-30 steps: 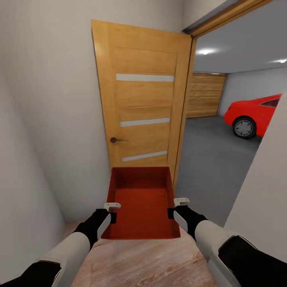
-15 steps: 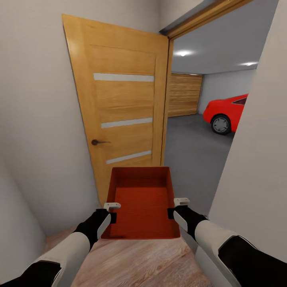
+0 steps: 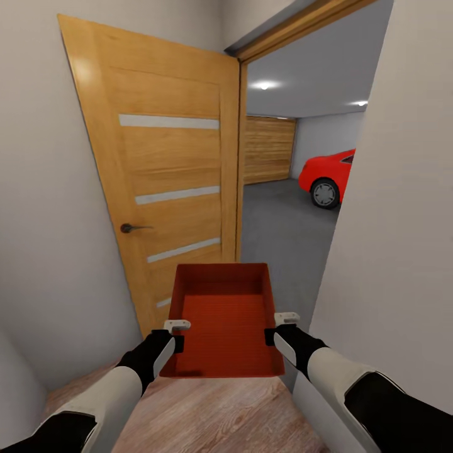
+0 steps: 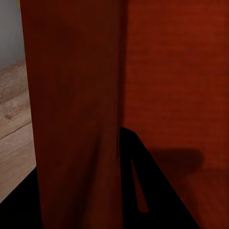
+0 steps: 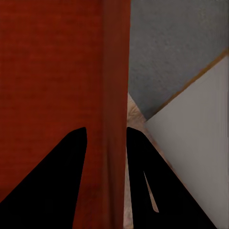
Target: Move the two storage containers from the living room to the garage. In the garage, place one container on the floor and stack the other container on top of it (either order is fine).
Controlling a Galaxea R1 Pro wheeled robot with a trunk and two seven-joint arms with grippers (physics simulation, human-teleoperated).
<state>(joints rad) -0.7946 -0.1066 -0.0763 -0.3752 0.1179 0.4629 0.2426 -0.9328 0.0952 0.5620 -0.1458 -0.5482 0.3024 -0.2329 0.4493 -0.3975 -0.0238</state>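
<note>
One red-orange lidless storage container hangs level in front of me, empty inside. My left gripper is shut on its left wall and my right gripper is shut on its right wall, each with one finger inside and one outside. Through the open doorway ahead lies the garage, with its dark grey floor, a red car and a wood-panelled door. The other container and the living room are out of view.
An open wooden door with a dark handle stands close on the left, just beyond the container. A white wall rises close on the right. Light wood-plank flooring is underfoot.
The camera has turned, so the door and doorway sit further left in the view and the right wall fills more of it. The container stays held the same way.
</note>
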